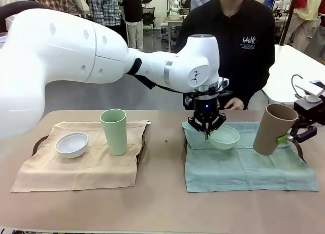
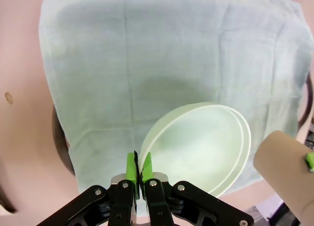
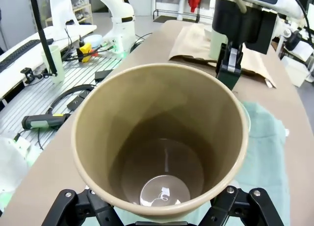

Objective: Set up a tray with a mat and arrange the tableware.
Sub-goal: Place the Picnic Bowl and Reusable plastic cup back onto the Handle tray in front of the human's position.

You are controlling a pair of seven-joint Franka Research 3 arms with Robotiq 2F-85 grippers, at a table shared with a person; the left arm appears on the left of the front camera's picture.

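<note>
Two items aloft: left tool (image 2: 137, 169) pinching mint bowl (image 2: 198, 150) rim; right tool (image 1: 290, 137) clasping tan cup (image 1: 273, 128). Lower both level onto blue mat (image 1: 244, 165).

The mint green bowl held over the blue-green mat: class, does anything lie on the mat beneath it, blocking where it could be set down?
Nothing visible does. The left claw pinches the mint green bowl by its rim, and the blue-green mat beneath is bare cloth. The tan-brown cup, in the right claw, hangs off to one side.
</note>
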